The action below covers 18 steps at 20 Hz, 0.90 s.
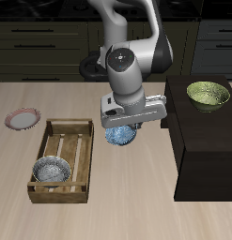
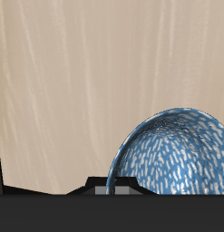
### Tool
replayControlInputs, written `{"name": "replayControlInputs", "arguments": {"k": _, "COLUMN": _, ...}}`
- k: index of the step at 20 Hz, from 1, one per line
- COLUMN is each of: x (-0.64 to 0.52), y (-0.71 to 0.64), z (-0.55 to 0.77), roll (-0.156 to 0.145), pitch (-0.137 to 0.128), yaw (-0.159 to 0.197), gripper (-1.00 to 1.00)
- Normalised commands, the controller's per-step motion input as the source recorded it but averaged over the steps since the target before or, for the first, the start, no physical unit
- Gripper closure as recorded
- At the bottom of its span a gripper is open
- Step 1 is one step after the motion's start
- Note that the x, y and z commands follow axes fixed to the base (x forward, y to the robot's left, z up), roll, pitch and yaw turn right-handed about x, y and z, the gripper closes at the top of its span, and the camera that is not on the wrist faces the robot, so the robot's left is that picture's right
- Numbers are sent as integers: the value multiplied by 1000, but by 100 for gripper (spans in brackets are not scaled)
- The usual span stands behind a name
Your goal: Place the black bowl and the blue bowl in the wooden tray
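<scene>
The blue bowl (image 1: 119,136), blue and white mottled inside, hangs right under my gripper (image 1: 121,126) over the table's middle, between the wooden tray and the dark block. In the wrist view the blue bowl (image 2: 172,154) fills the lower right of the frame, and its rim runs into my gripper (image 2: 109,183), which is shut on it. The black bowl (image 1: 52,170), grey and silvery inside, sits in the wooden tray (image 1: 78,141) at the end nearest the table's front edge. The fingertips are hidden behind the hand in the exterior view.
A flat pink-rimmed plate (image 1: 23,119) lies beside the tray, farther back. A dark block (image 1: 207,150) stands on the table with an olive-green bowl (image 1: 208,95) on top. Dark cabinets line the back.
</scene>
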Motion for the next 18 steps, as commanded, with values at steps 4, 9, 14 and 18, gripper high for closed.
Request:
{"name": "replayControlInputs", "arguments": {"k": 4, "x": -165, "y": -243, "z": 165, "roll": -12, "pitch": -31, "yaw": 23, "gripper": 100}}
{"name": "replayControlInputs", "arguments": {"k": 9, "x": -143, "y": -469, "z": 217, "roll": -53, "pitch": -38, "yaw": 15, "gripper": 100}}
{"name": "replayControlInputs", "arguments": {"k": 14, "x": -40, "y": -416, "z": 117, "roll": -64, "pitch": -16, "yaw": -9, "gripper": 100}}
{"name": "replayControlInputs", "arguments": {"k": 18, "x": 12, "y": -302, "z": 108, "roll": -51, "pitch": -28, "yaw": -1, "gripper": 100}}
